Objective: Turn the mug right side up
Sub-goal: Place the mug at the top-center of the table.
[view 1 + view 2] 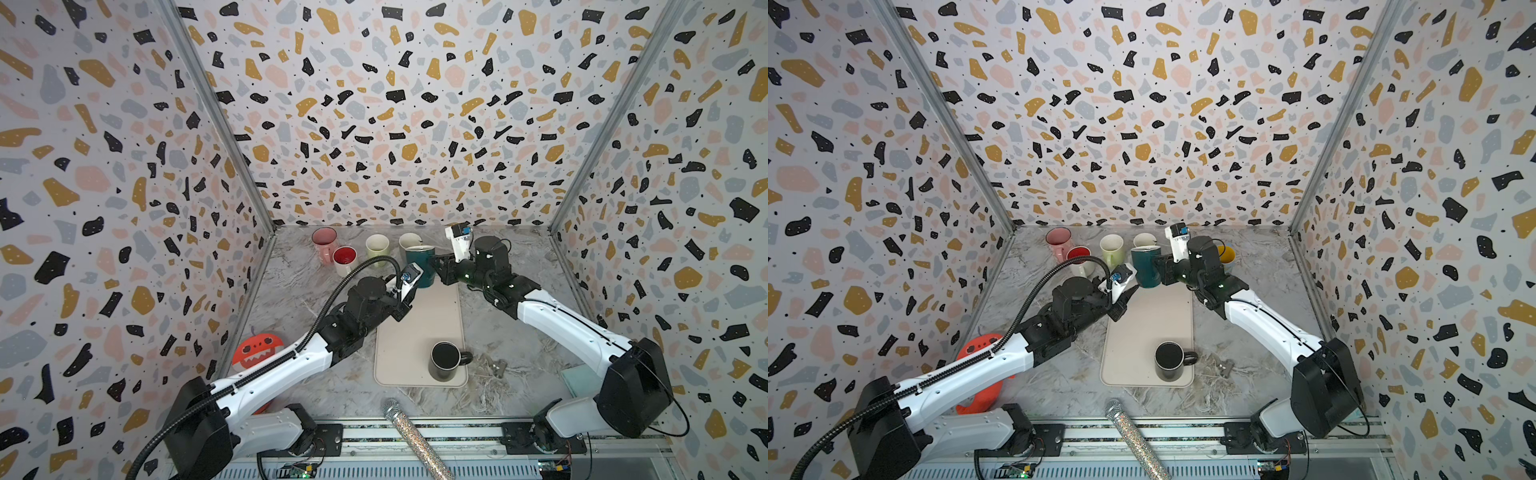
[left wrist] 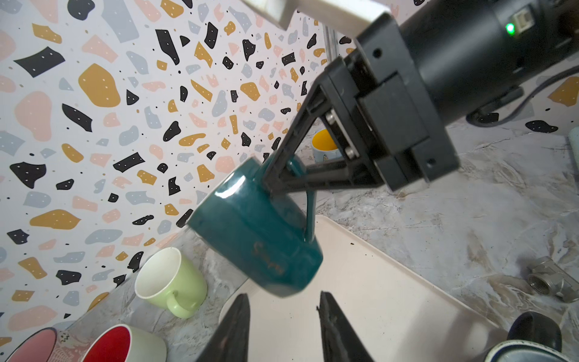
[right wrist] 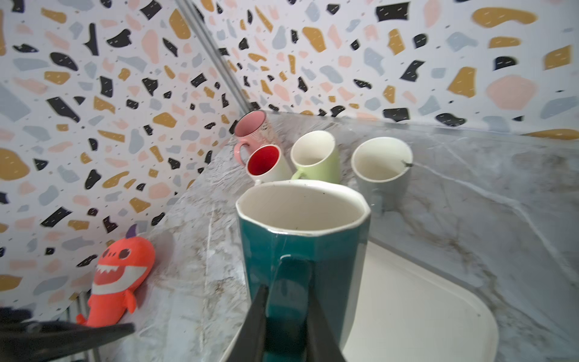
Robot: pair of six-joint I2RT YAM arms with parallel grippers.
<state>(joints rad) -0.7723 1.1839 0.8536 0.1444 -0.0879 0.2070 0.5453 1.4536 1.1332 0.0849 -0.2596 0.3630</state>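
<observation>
My right end effector (image 3: 288, 316) is closed on the handle of the teal mug (image 1: 420, 261), which stands mouth up at the far end of the beige mat (image 1: 419, 332) on the tabletop (image 1: 299, 299); whether its base touches the mat I cannot tell. My left end effector (image 2: 283, 310) is partly open and holds nothing, its fingers apart just beside the mug's lower wall. A black mug (image 1: 444, 360) stands upright on the mat's near end; a green mug (image 3: 316, 156) stands among others by the back wall
</observation>
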